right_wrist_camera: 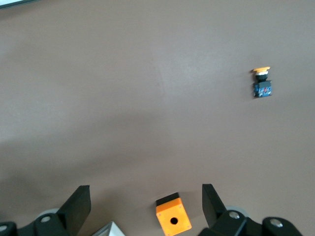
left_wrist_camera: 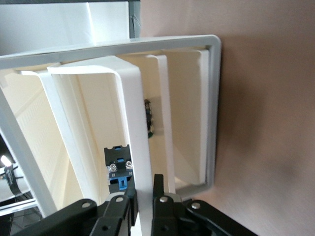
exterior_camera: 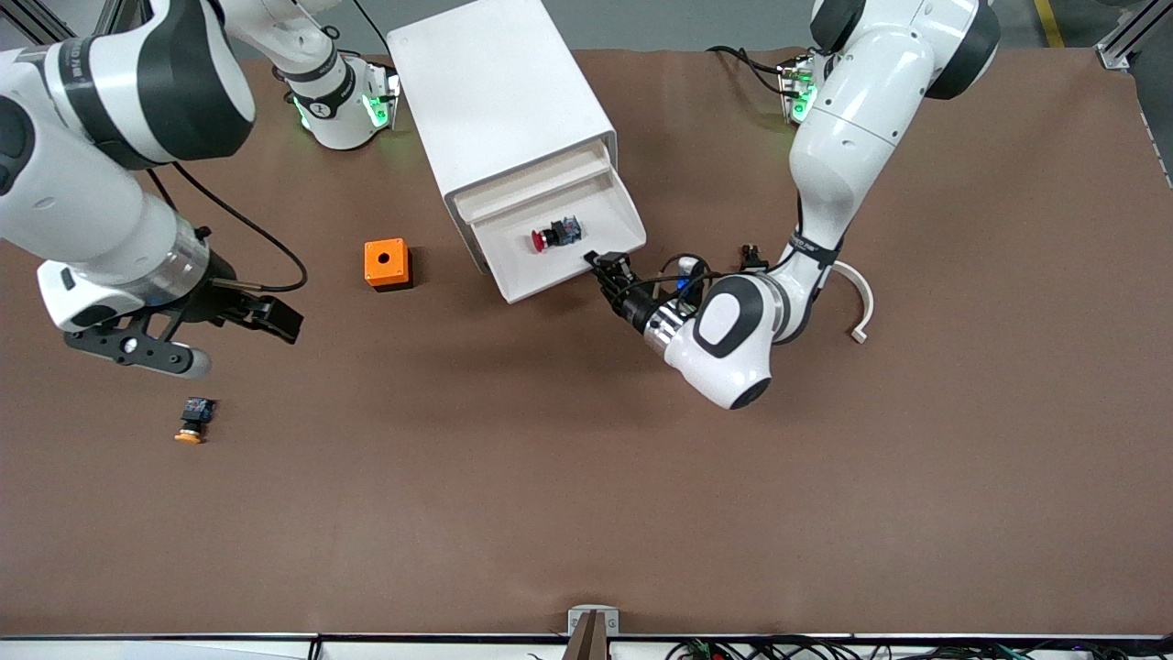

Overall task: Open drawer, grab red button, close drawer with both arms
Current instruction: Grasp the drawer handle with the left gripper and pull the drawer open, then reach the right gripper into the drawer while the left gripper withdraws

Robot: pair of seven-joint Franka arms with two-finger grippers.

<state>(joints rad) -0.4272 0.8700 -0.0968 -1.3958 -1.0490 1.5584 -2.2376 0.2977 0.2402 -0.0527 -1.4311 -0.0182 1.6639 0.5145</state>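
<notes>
Left claw (exterior_camera: 600, 267) is clamped on the open drawer's (exterior_camera: 586, 275) front lip, clear of the red-capped button (exterior_camera: 553, 235) inside. Right claw (exterior_camera: 183, 335) hangs wide open over bare worktop (exterior_camera: 586, 477).

Left claw (exterior_camera: 603, 268) clamped shut, arm low — right claw (exterior_camera: 209, 335) hangs spread wide.
</notes>
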